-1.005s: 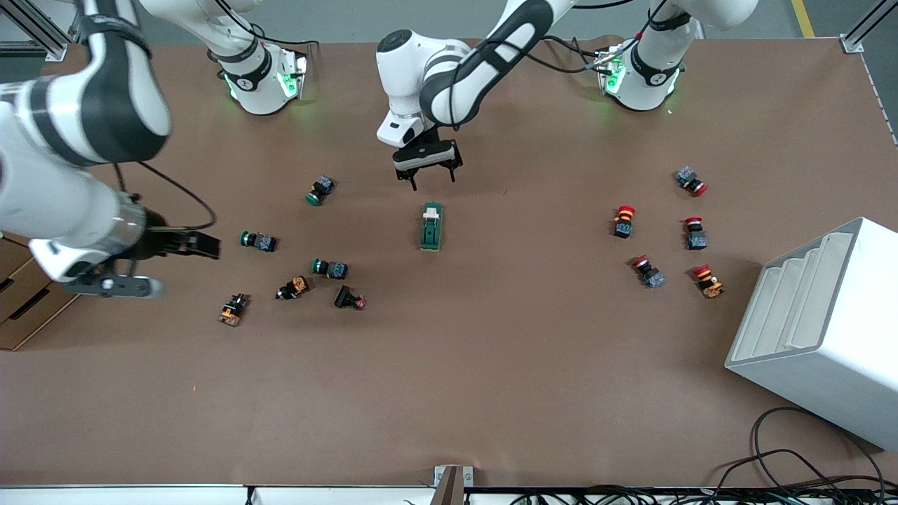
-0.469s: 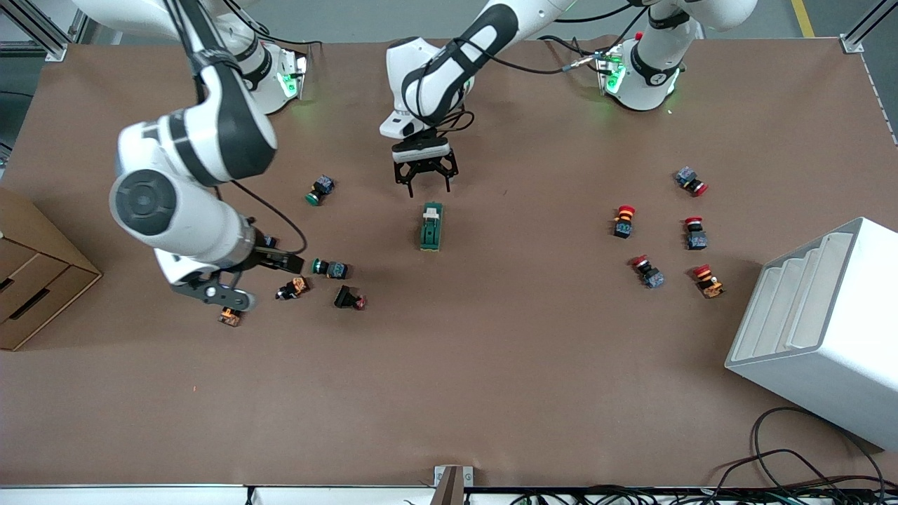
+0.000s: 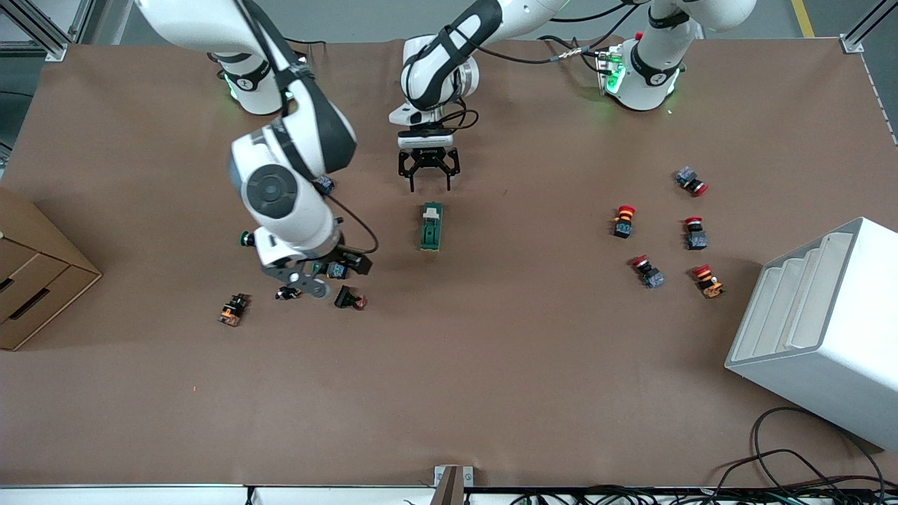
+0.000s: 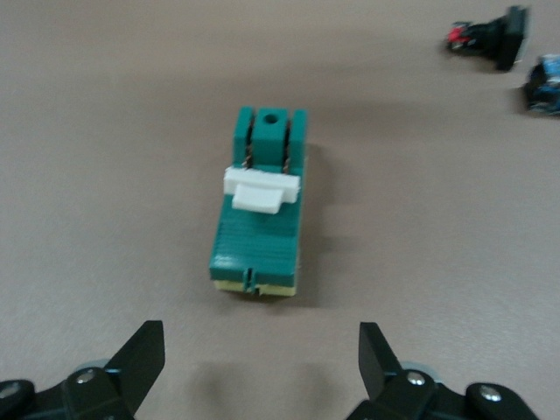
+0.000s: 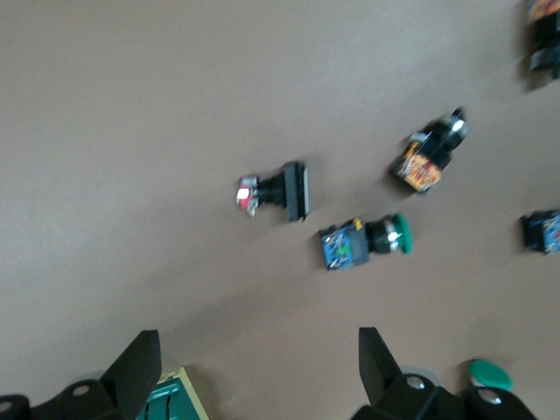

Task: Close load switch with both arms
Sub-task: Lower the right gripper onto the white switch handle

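Observation:
The load switch (image 3: 431,226) is a dark-green block with a cream-white lever piece at the end toward the robots' bases. It lies flat at mid-table and nothing touches it. My left gripper (image 3: 429,184) hangs open just short of that lever end; in the left wrist view the switch (image 4: 261,206) lies ahead of the open left gripper (image 4: 261,363). My right gripper (image 3: 335,273) is open and empty over a cluster of push-buttons, toward the right arm's end of the table from the switch. In the right wrist view a corner of the switch (image 5: 175,402) shows beside one finger (image 5: 140,367).
Green-capped (image 5: 363,241), orange (image 5: 429,157) and black (image 5: 276,191) push-buttons lie under the right gripper. Several red-capped push-buttons (image 3: 624,219) sit toward the left arm's end. A white stepped box (image 3: 821,330), a cardboard box (image 3: 35,273) and cables (image 3: 793,456) stand at the table's edges.
The right arm has swung in from the table's end toward the switch, now over the push-button cluster. The left gripper has shifted slightly and stays open near the lever end.

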Robot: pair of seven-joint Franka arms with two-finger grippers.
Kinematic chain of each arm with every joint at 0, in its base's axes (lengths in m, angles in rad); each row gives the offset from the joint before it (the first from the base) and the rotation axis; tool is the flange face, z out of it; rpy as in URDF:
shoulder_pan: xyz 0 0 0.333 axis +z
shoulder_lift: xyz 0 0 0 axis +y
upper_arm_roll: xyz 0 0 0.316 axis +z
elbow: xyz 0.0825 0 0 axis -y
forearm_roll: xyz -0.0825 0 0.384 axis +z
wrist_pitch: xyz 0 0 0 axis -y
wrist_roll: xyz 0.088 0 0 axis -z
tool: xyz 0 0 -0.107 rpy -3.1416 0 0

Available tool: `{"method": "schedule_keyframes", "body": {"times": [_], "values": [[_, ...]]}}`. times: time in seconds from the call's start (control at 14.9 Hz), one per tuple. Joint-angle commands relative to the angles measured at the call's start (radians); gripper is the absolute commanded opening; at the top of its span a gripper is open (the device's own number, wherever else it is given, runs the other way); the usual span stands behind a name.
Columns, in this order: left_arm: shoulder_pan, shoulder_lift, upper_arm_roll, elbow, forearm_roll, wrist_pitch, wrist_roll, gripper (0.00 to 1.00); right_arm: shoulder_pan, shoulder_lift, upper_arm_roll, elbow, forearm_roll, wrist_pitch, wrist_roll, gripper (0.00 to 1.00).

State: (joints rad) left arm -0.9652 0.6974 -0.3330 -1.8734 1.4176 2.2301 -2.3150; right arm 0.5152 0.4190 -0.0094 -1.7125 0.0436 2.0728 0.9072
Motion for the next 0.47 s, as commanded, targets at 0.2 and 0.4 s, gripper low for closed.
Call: {"method": "schedule_keyframes", "body": {"times": [0.2, 0.4], "values": [[-0.01, 0.007, 0.006, -0.055, 0.181, -0.085, -0.093, 0.98, 0.083, 0.009, -0.007, -0.084, 0.076, 0.119, 0.099, 1.0], [-0.012, 0.008, 0.006, -0.053, 0.228, -0.113, -0.127, 0.98, 0.137, 0.009, -0.006, -0.128, 0.076, 0.176, 0.165, 1.0]]}}
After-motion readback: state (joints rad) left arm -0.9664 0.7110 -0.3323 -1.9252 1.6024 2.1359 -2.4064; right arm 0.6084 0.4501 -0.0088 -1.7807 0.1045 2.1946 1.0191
